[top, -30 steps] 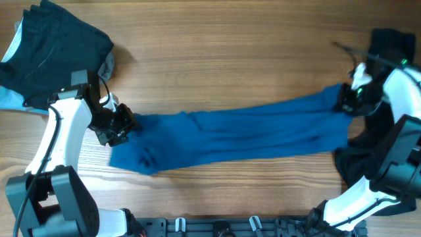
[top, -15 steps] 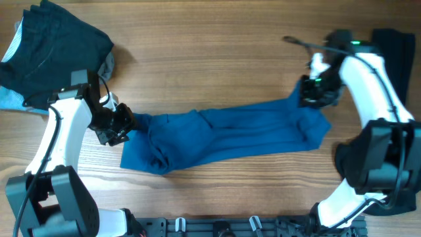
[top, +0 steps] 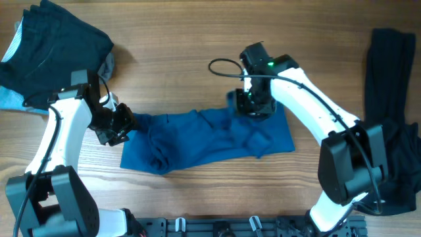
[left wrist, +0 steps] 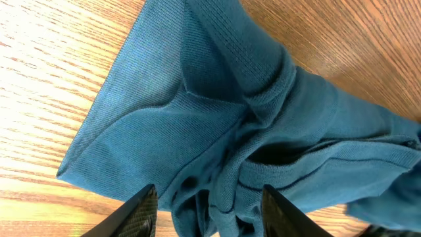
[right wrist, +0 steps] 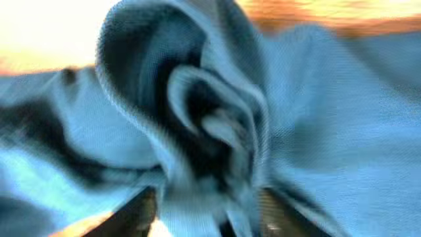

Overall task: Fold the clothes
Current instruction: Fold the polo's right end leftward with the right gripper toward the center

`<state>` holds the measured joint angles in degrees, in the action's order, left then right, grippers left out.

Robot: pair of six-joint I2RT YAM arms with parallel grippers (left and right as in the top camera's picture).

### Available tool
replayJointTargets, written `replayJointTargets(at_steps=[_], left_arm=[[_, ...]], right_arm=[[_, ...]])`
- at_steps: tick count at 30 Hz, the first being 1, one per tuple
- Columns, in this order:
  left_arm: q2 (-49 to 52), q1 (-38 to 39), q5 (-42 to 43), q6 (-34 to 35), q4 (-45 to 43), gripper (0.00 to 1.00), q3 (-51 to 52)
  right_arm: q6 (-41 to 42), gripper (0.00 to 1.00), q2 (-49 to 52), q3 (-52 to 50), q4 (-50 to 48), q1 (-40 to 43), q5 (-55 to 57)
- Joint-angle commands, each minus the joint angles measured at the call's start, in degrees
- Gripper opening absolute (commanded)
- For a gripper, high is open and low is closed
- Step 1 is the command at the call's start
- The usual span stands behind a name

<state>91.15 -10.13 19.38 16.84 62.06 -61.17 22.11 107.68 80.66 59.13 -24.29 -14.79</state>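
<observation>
Black and navy pile [top: 56, 46]: lying heaped in the upper left of the overhead frame, looking loosely bundled rather than squared, with a pale blue cloth [top: 8, 99] peeking out beneath it at the left edge.
Left gripper [top: 122, 126]: sitting at the left end of the teal top [top: 204, 139], left of centre. In the left wrist view its fingers [left wrist: 141, 210] are straddling a bunched ridge of knit, but it is looking half open above that end.
Mid-frame teal top: lying rumpled across the middle of the wooden table [top: 197, 52], its right part doubling back toward the centre, with no edges lining up.
Right gripper [top: 253, 104]: working at the upper right of the top, just right of centre. The blurred right wrist view is showing fabric gathered in a swirl between the fingers, but it is letting go of the cloth.
Black garments [top: 391, 85]: lying along the right edge as a long strip and trailing into the lower right corner, with neither arm touching them.
Progress: judging by the creases, one fold of the top is only getting under way.
Remaining: flattening, finishing the folds and handling the dark garments are all looking undone.
</observation>
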Motion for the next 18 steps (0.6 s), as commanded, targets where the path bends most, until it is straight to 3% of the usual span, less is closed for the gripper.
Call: replayJointTargets(at_steps=[1,5,8,15,18], left_arm=[[-0.02,-0.11,0.09,0.31,0.09,0.51,-0.76],[-0.02,-0.11,0.09,0.31,0.35,0.56,-0.76],[-0.02,-0.11,0.09,0.31,0.46,0.57,-0.76],[-0.02,-0.11,0.07,0.31,0.31,0.58,-0.76],[-0.02,-0.11,0.07,0.31,0.26,0.58,-0.76]], right_arm=[[-8.13,0.68,-0.74,-0.44,0.68,-1.09,-9.25],[-8.74,0.66,-0.74,-0.42,1.20,-0.50,-2.73],[-2.69,0.51,-0.81,-0.04,3.23,1.14,7.89],[0.63,0.52,-3.82,3.06,8.44,5.62,19.56],[0.39,0.52,-3.50,1.11,8.50,6.60,19.23]])
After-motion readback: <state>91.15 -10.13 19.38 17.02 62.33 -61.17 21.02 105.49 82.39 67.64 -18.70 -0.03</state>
